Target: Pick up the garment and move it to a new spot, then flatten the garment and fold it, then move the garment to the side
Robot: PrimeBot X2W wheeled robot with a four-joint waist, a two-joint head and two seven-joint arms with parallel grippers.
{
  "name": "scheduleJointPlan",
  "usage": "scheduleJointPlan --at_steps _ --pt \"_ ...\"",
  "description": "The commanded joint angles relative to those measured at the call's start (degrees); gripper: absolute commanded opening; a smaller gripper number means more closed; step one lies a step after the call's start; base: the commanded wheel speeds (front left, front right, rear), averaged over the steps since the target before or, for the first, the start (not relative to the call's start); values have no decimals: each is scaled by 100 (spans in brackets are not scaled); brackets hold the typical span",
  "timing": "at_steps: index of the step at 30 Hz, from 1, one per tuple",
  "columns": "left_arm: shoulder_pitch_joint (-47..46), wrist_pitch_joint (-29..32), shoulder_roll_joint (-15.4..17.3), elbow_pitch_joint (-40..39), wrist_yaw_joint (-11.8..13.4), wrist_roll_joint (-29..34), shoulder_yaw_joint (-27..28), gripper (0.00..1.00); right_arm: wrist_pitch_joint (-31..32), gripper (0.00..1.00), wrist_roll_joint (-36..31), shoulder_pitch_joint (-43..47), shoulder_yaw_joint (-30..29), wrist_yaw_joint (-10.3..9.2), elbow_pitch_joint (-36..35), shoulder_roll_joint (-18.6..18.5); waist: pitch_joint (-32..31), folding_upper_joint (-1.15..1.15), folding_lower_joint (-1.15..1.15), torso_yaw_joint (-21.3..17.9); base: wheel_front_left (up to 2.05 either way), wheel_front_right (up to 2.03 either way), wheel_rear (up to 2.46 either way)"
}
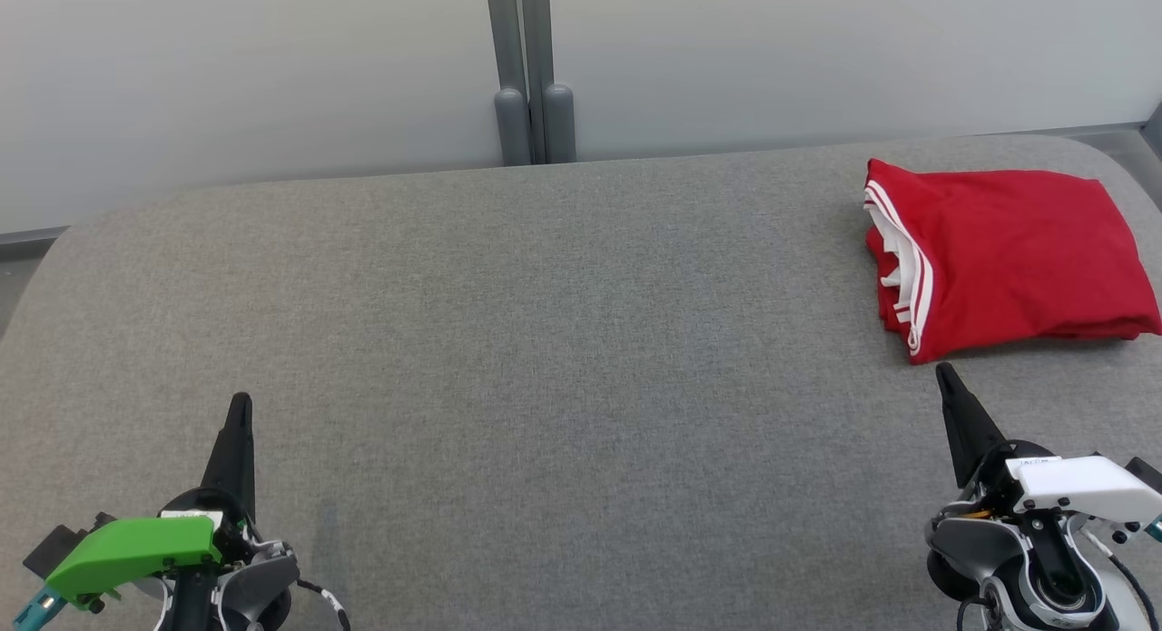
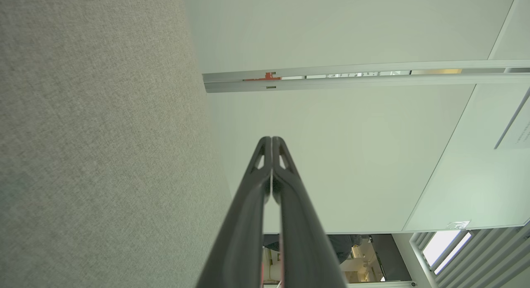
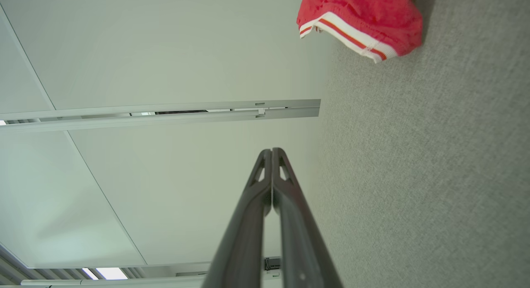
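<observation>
Folded red garment (image 1: 1008, 259) lies at the far right of the grey surface (image 1: 563, 340).
White-striped along one edge, possibly a jersey, it sits in a neat stack. The right claw (image 1: 944, 369), fingers pressed together and empty, points just beside its near corner without touching. The left claw (image 1: 241, 402), likewise closed and empty, is well apart.

Garment (image 1: 1008, 250): red fabric with white-striped trim. Folded into a compact, roughly rectangular stack, lying flat on the grey table (image 1: 545, 340) at its far right corner. Layered striped edges face the table's centre; the plain red side lies toward the table's right edge. Top layer slightly creased.
</observation>
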Motion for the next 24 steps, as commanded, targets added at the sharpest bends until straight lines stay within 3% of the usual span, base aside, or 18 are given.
scheduleJointPlan --at_steps 1,24 --pt "-59 22 4 -9 -32 -1 14 0 19 0 37 48 -10 2 -33 -7 0 0 0 0 0 0 0" --pt "-59 21 3 -9 -32 -2 13 0 18 0 38 48 -8 2 -32 -7 0 0 0 0 0 0 0"
